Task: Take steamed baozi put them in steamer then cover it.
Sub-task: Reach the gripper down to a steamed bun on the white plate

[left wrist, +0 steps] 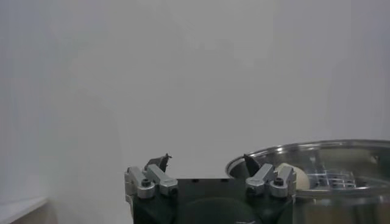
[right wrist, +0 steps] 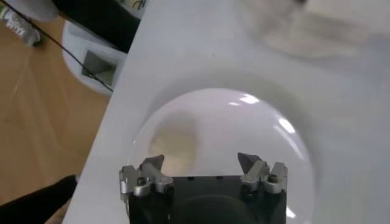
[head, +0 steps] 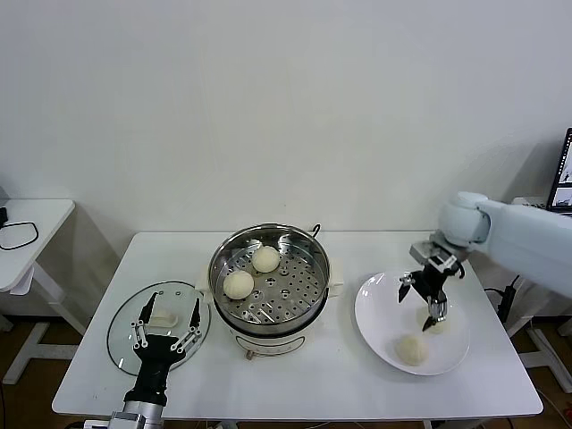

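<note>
The steamer [head: 315,268] stands at the table's middle with two baozi on its perforated tray, one at the back [head: 265,259] and one to the left [head: 238,284]. Two more baozi lie on the white plate [head: 380,308]: one at the front [head: 412,349], one [head: 440,325] partly hidden behind my right gripper [head: 422,299], which hangs open well above the plate. In the right wrist view that gripper [right wrist: 201,161] is open over the plate [right wrist: 244,134], a blurred baozi [right wrist: 173,143] beside one finger. The glass cover [head: 125,326] lies flat left of the steamer. My left gripper [head: 170,308] is open and empty over it.
The left wrist view shows the open left gripper [left wrist: 207,159] and the steamer's rim [left wrist: 317,149] with a baozi [left wrist: 297,177] inside. A white side table [head: 36,223] with a black cable stands to the left. A laptop [head: 565,170] is at the far right.
</note>
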You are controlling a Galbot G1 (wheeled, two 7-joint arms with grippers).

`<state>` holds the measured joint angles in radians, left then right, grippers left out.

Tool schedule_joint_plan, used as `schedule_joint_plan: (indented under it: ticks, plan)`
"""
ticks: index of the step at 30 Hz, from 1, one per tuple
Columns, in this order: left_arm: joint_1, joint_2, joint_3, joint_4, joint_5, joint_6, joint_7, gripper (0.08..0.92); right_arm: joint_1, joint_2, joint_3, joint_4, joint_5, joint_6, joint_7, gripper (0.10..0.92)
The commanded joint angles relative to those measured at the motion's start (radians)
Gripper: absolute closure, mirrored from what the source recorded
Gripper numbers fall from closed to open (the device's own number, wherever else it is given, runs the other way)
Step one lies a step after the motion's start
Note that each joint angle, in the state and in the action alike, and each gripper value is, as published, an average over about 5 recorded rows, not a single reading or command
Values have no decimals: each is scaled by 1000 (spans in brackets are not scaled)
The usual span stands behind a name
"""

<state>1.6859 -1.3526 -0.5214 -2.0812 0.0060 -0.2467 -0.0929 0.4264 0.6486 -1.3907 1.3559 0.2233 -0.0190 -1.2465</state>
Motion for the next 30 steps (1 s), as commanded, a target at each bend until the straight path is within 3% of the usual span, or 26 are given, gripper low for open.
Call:
schedule_joint_plan:
  ticks: [1, 21, 30]
  plan:
    - [0, -1, 0, 2, 1, 0, 1, 177, -134, -26, 29, -1, -62, 7, 76, 203]
    - [5, -2, -7, 6, 0, -10, 0, 177, -171, -13, 33, -4, -74, -14, 119, 205]
    - [2, -3, -8, 7, -2, -14, 0, 177, -164, -15, 43, 4, -86, -12, 149, 310]
